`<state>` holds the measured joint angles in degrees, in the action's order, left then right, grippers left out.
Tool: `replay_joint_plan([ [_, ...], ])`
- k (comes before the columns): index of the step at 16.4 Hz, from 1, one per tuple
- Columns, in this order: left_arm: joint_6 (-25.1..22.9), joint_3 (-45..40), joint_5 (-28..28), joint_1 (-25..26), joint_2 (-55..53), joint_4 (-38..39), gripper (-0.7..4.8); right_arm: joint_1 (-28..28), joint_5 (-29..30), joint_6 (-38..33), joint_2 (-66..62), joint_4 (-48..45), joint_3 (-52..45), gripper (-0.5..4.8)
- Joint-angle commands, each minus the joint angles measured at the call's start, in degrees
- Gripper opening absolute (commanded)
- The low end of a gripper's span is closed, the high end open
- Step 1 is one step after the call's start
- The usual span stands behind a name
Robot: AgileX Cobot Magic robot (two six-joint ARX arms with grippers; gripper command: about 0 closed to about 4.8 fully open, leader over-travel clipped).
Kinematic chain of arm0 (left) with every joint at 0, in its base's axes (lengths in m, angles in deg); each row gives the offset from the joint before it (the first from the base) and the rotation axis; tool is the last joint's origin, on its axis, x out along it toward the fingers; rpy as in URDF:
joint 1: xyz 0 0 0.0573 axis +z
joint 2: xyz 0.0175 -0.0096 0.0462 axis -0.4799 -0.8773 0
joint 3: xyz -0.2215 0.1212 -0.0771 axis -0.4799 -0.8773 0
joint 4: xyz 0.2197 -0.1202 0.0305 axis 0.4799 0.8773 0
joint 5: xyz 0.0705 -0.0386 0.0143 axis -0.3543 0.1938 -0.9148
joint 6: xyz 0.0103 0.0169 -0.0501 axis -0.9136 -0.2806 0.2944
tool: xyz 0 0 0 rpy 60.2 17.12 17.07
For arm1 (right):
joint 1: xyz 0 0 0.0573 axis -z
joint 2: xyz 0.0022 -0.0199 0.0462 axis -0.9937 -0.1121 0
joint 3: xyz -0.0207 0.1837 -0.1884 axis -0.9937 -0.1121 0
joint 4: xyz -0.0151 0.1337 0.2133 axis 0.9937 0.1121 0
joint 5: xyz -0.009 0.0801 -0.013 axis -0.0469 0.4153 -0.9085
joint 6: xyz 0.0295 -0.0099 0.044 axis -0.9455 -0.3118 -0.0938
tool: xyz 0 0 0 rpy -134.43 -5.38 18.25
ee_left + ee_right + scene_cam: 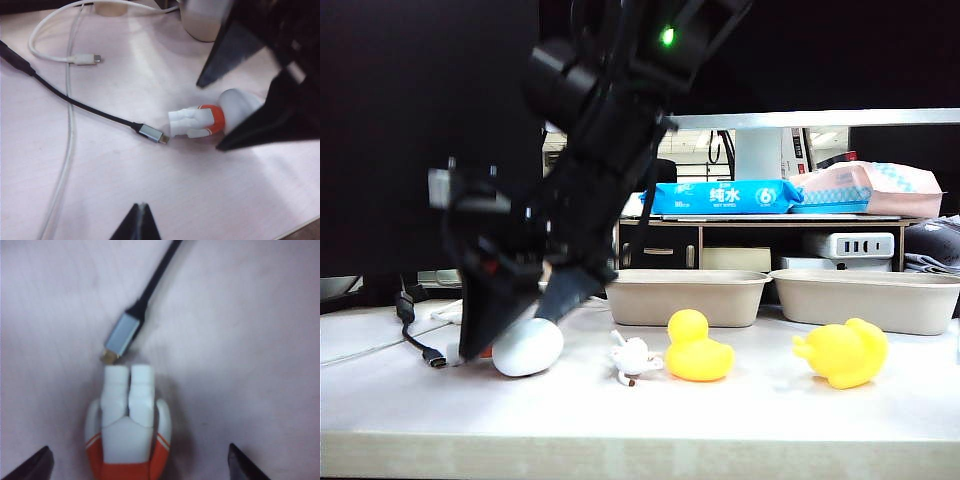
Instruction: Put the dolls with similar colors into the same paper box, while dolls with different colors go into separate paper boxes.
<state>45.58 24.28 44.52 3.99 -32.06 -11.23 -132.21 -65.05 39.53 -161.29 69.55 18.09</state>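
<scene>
A white oval doll with an orange end [532,348] lies on the table at the left. My right gripper [525,325] has reached across and stands open over it, one finger on each side, not touching. In the right wrist view the doll [127,432] sits between the spread fingertips [37,466] of the right gripper [140,467]. The left wrist view shows the doll [200,120] between the two dark fingers [272,117]. My left gripper [142,207] hovers shut and empty. Two yellow ducks [697,350] [845,352] and a tiny white figurine [633,358] stand before two beige paper boxes [685,296] [870,300].
A black USB-C cable [150,133] ends right at the doll's feet, its plug [121,335] nearly touching them. A white cable [82,58] loops behind it. A shelf with wipe packs [720,197] stands behind the boxes. The table's front edge [640,450] runs close below.
</scene>
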Motion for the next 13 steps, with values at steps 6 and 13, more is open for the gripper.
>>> replay_joint_plan([
  [6, -0.22, 0.04, 0.00, 0.09, 0.00, -0.70, -0.05, -0.13, -0.66, 0.13, -1.18, -0.31, 0.20, 2.59],
  [13, -0.22, 0.04, 0.00, 0.09, 0.00, -0.70, -0.05, -0.13, -3.56, 0.11, -1.11, -1.03, 0.39, 1.11],
])
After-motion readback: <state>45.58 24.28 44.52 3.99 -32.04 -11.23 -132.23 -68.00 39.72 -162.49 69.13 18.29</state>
